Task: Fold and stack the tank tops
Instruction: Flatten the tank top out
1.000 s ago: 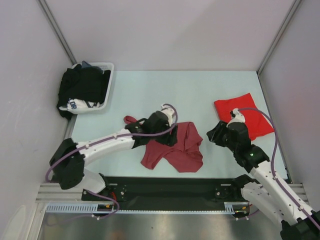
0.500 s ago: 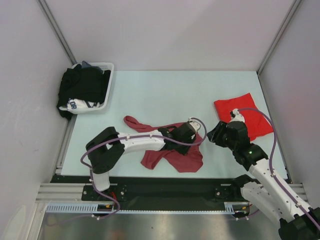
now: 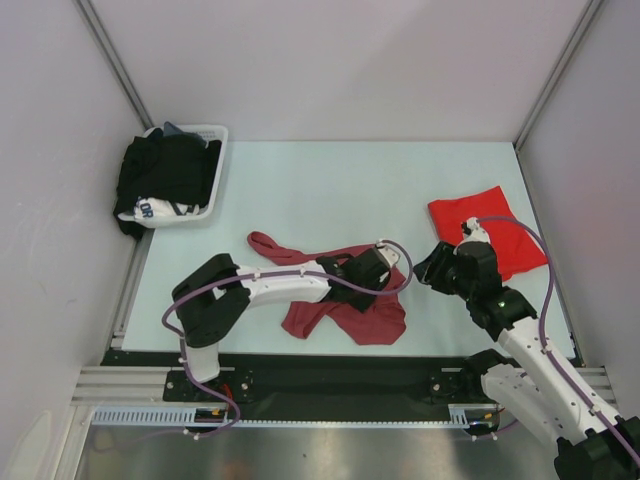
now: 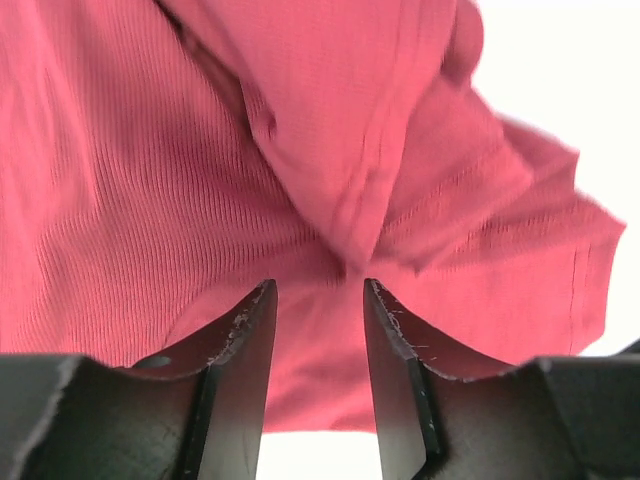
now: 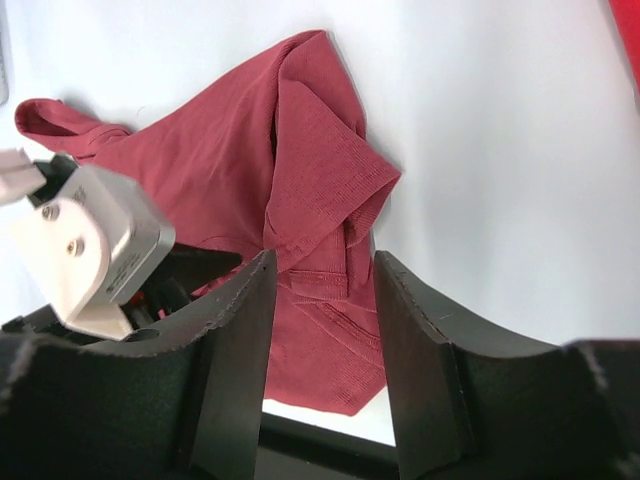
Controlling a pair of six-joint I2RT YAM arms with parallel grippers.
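Observation:
The dusty maroon tank top lies crumpled near the table's front middle, with one strap trailing to the left. My left gripper is low over its right part. In the left wrist view the maroon cloth fills the frame, and the left gripper is open with a raised fold just ahead of the tips. The bright red tank top lies folded flat at the right. My right gripper is between the two tops, open and empty, facing the maroon top.
A white basket at the back left holds black garments and a white cloth with dark lettering. A black strip runs along the table's near edge. Grey walls stand on three sides. The left arm's wrist shows in the right wrist view.
My left gripper has moved right across the maroon top, from its upper left part to its right side, uncovering the strap. It has been moving slowly for the last half second. The right arm has barely moved.

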